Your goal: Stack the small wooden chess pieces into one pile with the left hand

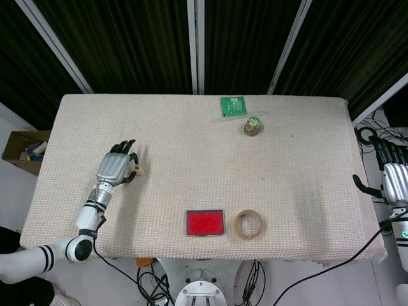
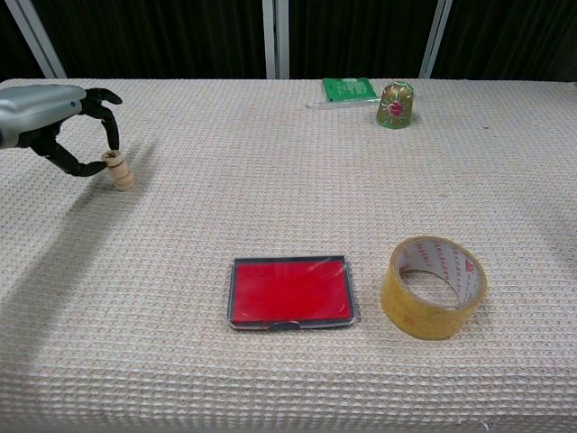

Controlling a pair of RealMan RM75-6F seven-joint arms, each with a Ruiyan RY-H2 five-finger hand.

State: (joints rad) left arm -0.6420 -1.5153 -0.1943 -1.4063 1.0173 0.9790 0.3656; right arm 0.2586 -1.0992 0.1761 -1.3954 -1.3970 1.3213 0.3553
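- Overhead, beige woven tablecloth [image 1: 191,159] covers the table; black curtains behind.
- Left hand [image 2: 56,117] pinches the top of the small wooden chess-piece pile [image 2: 118,170] near the left edge.
- Right hand [image 1: 392,175] hangs off the right edge, fingers loosely apart, grasping nothing.

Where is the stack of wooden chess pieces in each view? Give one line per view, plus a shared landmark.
Head view: the stack of chess pieces sits left of centre on the table, at the fingertips of the left hand.
Chest view: the stack stands upright at the far left, the left hand pinching its top piece.
Shared landmark: the red pad lies nearer the robot and to the stack's right, beside the tape roll.
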